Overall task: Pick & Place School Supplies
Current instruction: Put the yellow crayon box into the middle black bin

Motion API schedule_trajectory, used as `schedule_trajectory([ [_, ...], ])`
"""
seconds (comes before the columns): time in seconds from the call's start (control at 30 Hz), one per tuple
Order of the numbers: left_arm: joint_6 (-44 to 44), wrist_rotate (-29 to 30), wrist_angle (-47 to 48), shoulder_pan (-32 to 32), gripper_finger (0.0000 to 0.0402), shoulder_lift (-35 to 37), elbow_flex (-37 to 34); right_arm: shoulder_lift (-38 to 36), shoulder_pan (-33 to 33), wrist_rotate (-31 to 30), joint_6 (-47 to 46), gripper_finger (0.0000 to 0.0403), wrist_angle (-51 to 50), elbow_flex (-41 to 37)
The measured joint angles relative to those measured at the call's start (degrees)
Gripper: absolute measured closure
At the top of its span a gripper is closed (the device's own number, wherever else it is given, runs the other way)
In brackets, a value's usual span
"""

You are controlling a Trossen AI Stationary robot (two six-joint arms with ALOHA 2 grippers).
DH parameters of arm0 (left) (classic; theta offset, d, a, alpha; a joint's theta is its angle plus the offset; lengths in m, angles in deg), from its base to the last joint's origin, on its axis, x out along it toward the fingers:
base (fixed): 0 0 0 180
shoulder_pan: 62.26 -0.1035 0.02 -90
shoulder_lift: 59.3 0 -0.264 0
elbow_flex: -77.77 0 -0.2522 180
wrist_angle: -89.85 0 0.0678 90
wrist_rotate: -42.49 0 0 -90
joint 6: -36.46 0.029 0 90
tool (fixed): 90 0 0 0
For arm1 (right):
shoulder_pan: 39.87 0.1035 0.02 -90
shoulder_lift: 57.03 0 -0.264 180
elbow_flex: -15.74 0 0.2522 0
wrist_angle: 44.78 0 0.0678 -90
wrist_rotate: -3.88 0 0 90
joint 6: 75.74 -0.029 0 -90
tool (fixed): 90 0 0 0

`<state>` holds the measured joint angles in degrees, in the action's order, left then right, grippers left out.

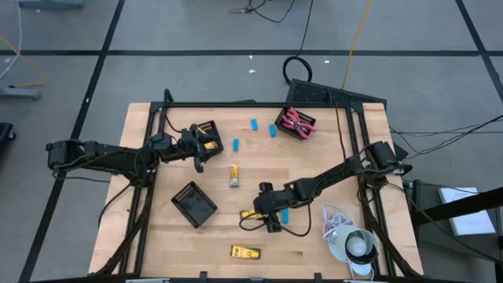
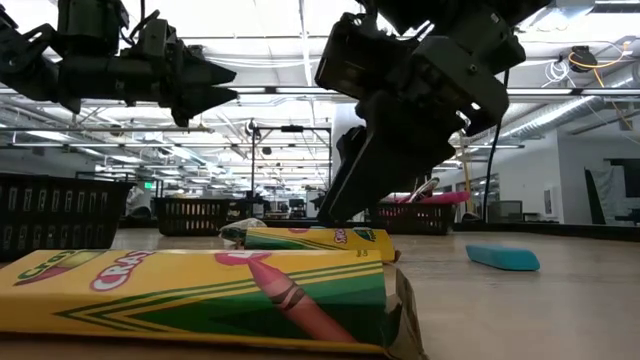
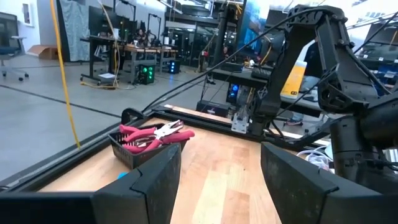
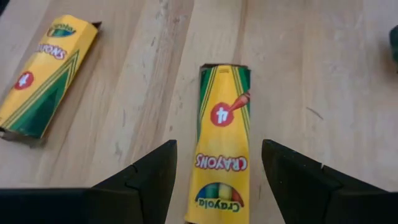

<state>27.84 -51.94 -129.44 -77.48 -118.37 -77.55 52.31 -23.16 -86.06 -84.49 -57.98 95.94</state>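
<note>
Right gripper [image 4: 214,180] wide apart, straddling crayon box [image 4: 222,137], not clamped.

left gripper [image 1: 202,149] raised, spread; right gripper [image 1: 269,214] low, spread

In the right wrist view the second crayon box [image 4: 46,78] at ten o'clock is cut by the frame's edge, and a dark thing [image 4: 393,42] at two o'clock shows only a sliver — too little to name. In the low view the nearest crayon box [image 2: 190,300] runs off at eight o'clock. From above, the contents of the tray [image 1: 206,136] by the left gripper [image 1: 198,159] are too small to identify — just yellow.
</note>
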Motion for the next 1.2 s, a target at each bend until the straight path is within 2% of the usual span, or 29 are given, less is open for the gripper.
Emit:
schedule_trajectory([
  [0.3, 0.5, 0.0, -0.1, 0.0, 0.0176, 0.0, 0.0, 0.0, -0.1, 0.0, -0.3, 0.0174, 0.0, 0.0],
  [0.57, 0.5, 0.0, -0.5, 0.0, 0.0176, 0.0, 0.0, 5.0, -0.1, 1.2, -1.5, 0.0174, 1.1, 1.4],
  [0.77, 0.4, 0.0, -0.5, 0.2, 0.0176, 0.0, 0.0, 5.1, -0.1, 1.3, -0.7, 0.0179, 0.6, 1.9],
  [0.93, 0.5, 0.0, -0.4, 0.3, 0.0176, 0.0, 0.0, 5.1, 0.0, 0.5, -0.6, 0.0228, 0.4, 1.9],
  [1.2, 0.5, 0.0, -0.2, 0.3, 0.0176, 0.0, 0.0, 5.1, 0.3, 0.1, 0.5, 0.0363, 0.7, 1.9],
])
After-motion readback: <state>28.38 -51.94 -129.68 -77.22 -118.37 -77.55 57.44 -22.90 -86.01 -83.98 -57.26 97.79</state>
